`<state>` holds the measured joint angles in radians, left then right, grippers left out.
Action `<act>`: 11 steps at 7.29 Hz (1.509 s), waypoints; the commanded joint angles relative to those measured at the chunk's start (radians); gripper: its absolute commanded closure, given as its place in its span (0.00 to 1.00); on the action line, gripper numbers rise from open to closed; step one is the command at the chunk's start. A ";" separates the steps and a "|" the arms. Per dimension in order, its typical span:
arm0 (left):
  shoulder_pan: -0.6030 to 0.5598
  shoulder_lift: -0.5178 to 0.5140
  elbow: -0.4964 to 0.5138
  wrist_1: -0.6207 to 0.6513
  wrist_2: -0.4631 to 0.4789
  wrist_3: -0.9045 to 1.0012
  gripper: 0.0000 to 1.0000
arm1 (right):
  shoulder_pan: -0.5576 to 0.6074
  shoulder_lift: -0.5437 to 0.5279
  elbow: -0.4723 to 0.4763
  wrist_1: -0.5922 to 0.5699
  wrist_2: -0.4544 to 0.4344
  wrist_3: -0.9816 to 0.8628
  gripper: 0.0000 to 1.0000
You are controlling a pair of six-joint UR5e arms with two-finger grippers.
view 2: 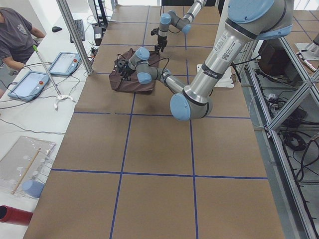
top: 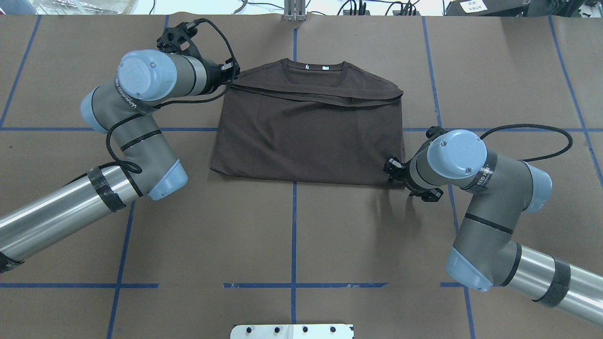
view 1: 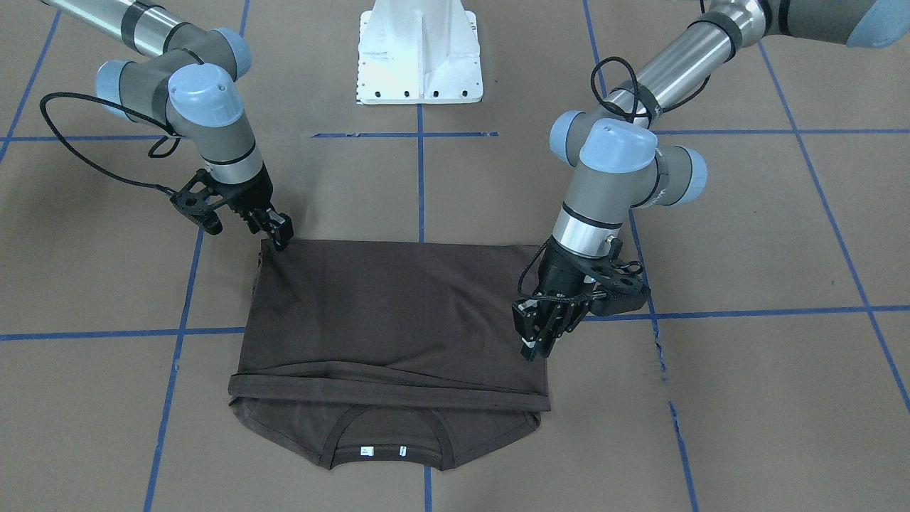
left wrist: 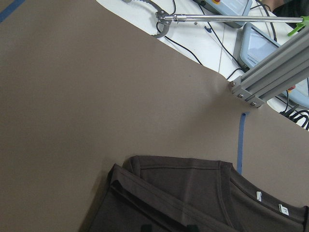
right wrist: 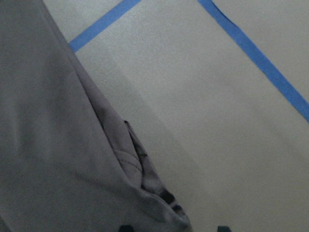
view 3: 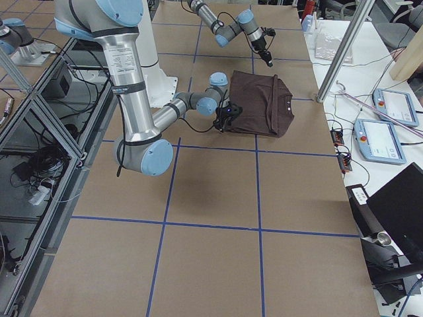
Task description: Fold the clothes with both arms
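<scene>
We see the shirt (top: 306, 141) lying flat in the middle of the bench (top: 292, 235). Its lower part is folded up over the chest, and the collar (top: 314, 70) is at the far side. The left end effector (view 1: 538, 340) stands at the far left corner of the folded part, with its fingers a little spread. The right end effector (view 1: 279, 229) is at the near right corner, also spread, and the corner of the cloth lies between its fingertips (right wrist: 126, 227).

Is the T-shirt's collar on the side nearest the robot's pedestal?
No, the collar of the T-shirt lies along the edge farthest from the white pedestal.
</scene>
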<state>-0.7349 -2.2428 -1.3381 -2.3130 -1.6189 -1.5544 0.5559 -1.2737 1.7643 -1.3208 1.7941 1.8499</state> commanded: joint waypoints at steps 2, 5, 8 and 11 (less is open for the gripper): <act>0.000 0.014 -0.001 -0.002 0.004 0.001 0.63 | -0.002 -0.001 0.003 0.000 0.001 0.012 1.00; 0.000 0.020 0.000 -0.002 0.005 0.001 0.63 | 0.002 -0.009 0.053 -0.005 0.013 0.011 1.00; 0.000 0.022 -0.022 0.003 0.004 -0.001 0.63 | -0.026 -0.157 0.261 -0.012 0.084 0.017 1.00; 0.006 0.127 -0.206 -0.008 -0.030 0.002 0.63 | -0.343 -0.329 0.536 -0.012 0.169 0.096 1.00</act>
<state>-0.7309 -2.1591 -1.4605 -2.3167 -1.6297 -1.5557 0.3577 -1.5464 2.2011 -1.3338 1.9311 1.9059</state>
